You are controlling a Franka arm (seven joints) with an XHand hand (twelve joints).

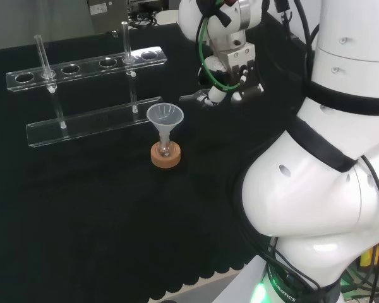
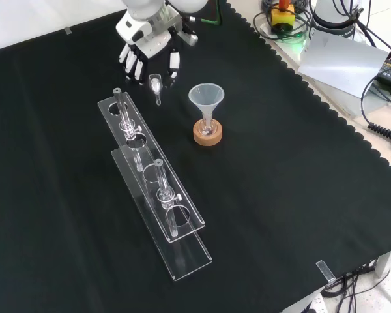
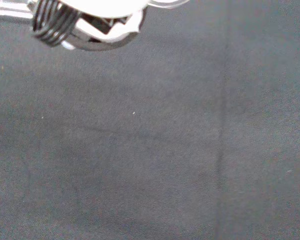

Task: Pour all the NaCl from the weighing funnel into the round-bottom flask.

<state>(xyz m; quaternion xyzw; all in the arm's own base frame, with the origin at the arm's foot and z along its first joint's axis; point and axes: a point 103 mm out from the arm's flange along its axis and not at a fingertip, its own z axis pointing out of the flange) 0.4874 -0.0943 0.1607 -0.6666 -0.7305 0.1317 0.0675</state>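
Observation:
A small round-bottom flask [image 1: 166, 150] [image 2: 207, 128] stands on a cork ring [image 1: 165, 158] [image 2: 207, 135] with a clear funnel [image 1: 165, 117] [image 2: 206, 96] in its neck. In the head view the hand [image 1: 230, 85] hangs to the right of the funnel and above it. Its fingers [image 2: 174, 62] are curled down around the clear weighing funnel [image 1: 191, 97] [image 2: 156, 83], whose stem points towards the flask. In the front view the hand [image 2: 146, 40] is up and left of the funnel. I cannot tell what the weighing funnel holds. The wrist view has a blurred part of the hand [image 3: 90, 20] over black cloth.
A clear acrylic test-tube rack [image 1: 88, 66] [image 2: 158, 189] with two upright tubes stands left of the flask in the head view. The arm's white links [image 1: 328, 158] take up the head view's right. The cloth's scalloped edge [image 2: 326, 111], cables and paper lie at the front view's right.

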